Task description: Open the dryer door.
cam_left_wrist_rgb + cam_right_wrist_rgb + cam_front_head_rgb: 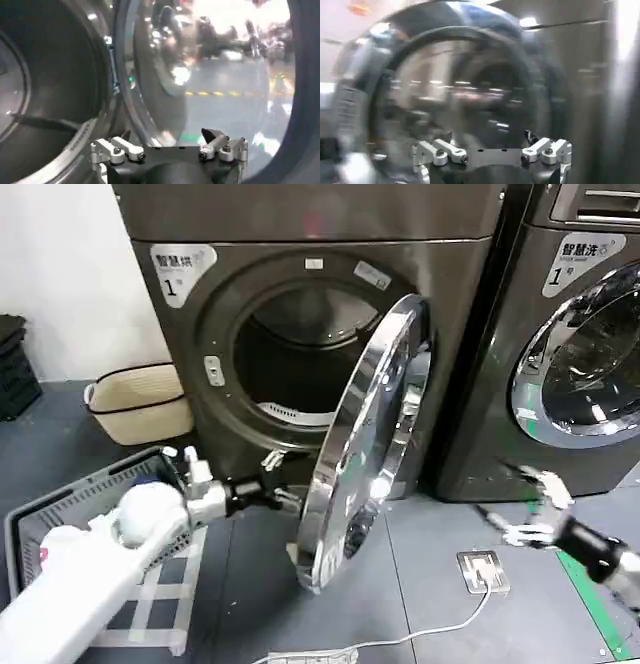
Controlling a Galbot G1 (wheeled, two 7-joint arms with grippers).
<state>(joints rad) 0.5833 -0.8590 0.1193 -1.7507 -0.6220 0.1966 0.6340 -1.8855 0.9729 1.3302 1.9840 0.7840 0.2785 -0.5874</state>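
Note:
The dryer door [365, 444] stands swung far out from the dark drum opening [290, 354], its chrome ring seen nearly edge-on. My left gripper [288, 496] reaches in low between the machine front and the door's inner side, close to the rim, open and holding nothing. In the left wrist view the spread gripper [167, 136] faces the door's glass bowl [225, 90], with the drum mouth [50, 90] beside it. My right gripper [503, 494] hovers low to the right of the door, open and empty; the right wrist view shows that gripper [490, 137] before a blurred round porthole.
A second machine [580, 354] with its own chrome-ringed door stands on the right. A cream wicker basket [140, 404] and a grey laundry crate [60, 504] sit on the floor at left. A floor socket plate [483, 569] with a white cable lies near the door's lower edge.

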